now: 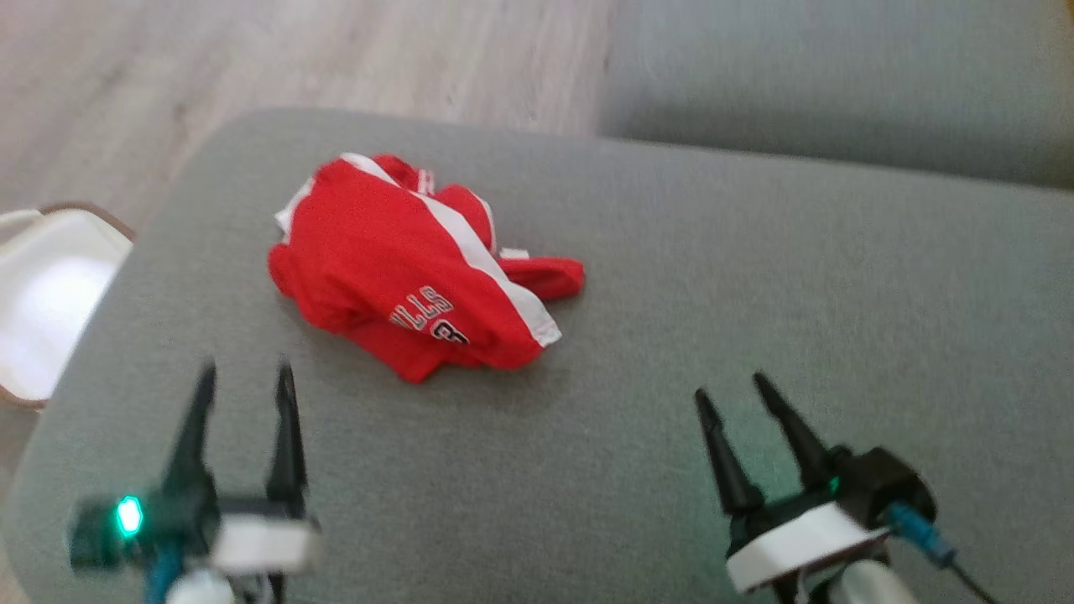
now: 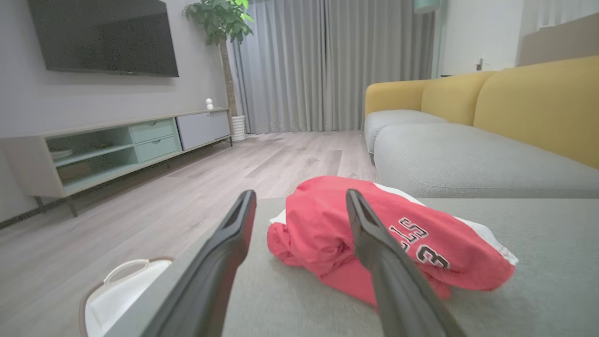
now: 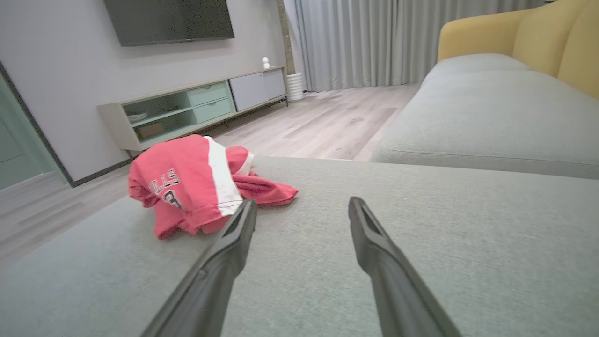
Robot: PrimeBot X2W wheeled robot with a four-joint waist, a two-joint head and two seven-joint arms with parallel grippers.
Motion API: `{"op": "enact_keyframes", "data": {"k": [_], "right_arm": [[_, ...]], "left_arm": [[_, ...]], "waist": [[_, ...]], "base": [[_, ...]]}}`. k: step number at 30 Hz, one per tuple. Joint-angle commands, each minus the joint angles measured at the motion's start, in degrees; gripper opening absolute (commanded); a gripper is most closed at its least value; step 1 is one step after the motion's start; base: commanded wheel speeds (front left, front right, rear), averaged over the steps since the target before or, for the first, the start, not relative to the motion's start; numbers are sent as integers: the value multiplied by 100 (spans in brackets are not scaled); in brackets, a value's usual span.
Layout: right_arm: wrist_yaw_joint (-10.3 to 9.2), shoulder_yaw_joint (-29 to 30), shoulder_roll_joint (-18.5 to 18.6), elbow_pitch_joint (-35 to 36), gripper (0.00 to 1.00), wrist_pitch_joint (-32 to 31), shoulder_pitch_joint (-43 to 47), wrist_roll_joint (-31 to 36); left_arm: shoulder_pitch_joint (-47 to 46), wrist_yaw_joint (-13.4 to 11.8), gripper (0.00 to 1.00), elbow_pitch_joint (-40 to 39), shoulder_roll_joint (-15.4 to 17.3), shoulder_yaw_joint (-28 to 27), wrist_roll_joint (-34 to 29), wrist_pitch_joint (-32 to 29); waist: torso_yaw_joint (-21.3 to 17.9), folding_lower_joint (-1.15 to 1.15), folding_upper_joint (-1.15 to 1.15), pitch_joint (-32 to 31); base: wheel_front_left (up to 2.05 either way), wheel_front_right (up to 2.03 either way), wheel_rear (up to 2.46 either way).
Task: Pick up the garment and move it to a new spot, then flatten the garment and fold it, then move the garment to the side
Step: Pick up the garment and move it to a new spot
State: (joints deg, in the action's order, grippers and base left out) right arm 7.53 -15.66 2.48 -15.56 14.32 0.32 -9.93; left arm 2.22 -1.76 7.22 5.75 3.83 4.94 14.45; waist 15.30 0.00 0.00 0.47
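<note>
Far left, a white tub-shaped basket with a brown rim (image 1: pixel 46 294) is sitting on the pale wood-plank floor (image 1: pixel 252 50), tucked against the rounded corner of the grey woven-fabric seat cushion (image 1: pixel 671 277). The left gripper (image 1: pixel 245 371) is hovering over the near-left part of that cushion, its two dark fingers standing wide apart and gripping nothing. Just past its tips, the crumpled red jersey garment with a white side stripe and black-and-white lettering (image 1: pixel 394 268) is lying bunched on the cushion's left half, near the far edge, with one red flap trailing out toward the right. In the left wrist view the garment is showing between and behind the fingers, not touching them. The right gripper (image 1: pixel 730 386) is hanging over the near-right part of the cushion, well apart from the garment, jaws also spread fully and empty; in its wrist view the garment is sitting off to the left of the fingers. Top right, a second grey seat cushion (image 1: pixel 839 75) is butting up against the first.
</note>
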Motion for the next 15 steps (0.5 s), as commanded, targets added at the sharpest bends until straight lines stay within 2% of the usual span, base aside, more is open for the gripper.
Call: {"op": "enact_keyframes", "data": {"k": [1,4,8,15], "right_arm": [[-4,-12,40,244,100,68,-369,47],[-4,175,40,349,100,68,-498,111],[-4,332,40,434,100,68,-680,213],[-4,477,40,547,100,68,-974,191]], "left_arm": [[-715,95,100,-44,210,-209,-58,44],[-1555,380,100,350,526,-212,-16,-296],[-2781,735,100,1030,951,-141,170,-1097],[-4246,915,100,2332,1467,271,719,-2630]], "waist": [[-242,0,0,356],[-401,0,0,687],[-631,0,0,1082],[-1025,0,0,1579]], "base": [[0,0,0],[0,0,0],[0,0,0],[0,0,0]]}}
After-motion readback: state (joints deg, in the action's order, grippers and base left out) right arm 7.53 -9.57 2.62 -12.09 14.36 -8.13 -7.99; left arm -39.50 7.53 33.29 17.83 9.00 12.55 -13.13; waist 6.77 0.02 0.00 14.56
